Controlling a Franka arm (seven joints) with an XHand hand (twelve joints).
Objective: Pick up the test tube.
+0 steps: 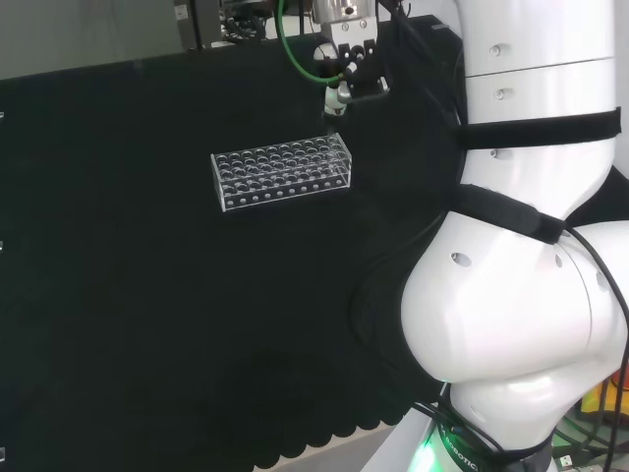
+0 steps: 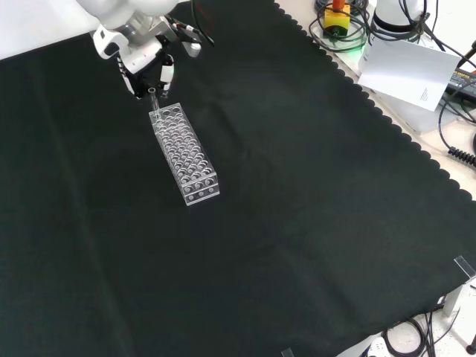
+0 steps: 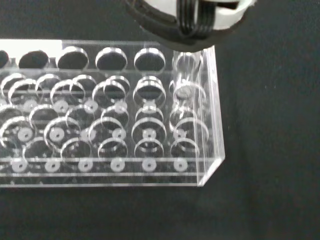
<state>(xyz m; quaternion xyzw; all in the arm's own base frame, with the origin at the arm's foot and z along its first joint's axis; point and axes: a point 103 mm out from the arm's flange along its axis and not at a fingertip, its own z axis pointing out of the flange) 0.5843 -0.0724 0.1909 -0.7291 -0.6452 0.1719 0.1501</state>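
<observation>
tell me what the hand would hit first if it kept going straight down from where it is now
Probably the test tube standing in a corner hole of the clear rack: the hand hangs right above that end, fingers pointing down, though depth is hard to judge.

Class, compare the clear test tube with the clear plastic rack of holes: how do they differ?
The clear test tube is a slim cylinder standing upright in a corner hole; the clear plastic rack is a long box lying flat on the black cloth. The hand pinches the tube's top; the rack stands untouched. Both are see-through.
</observation>
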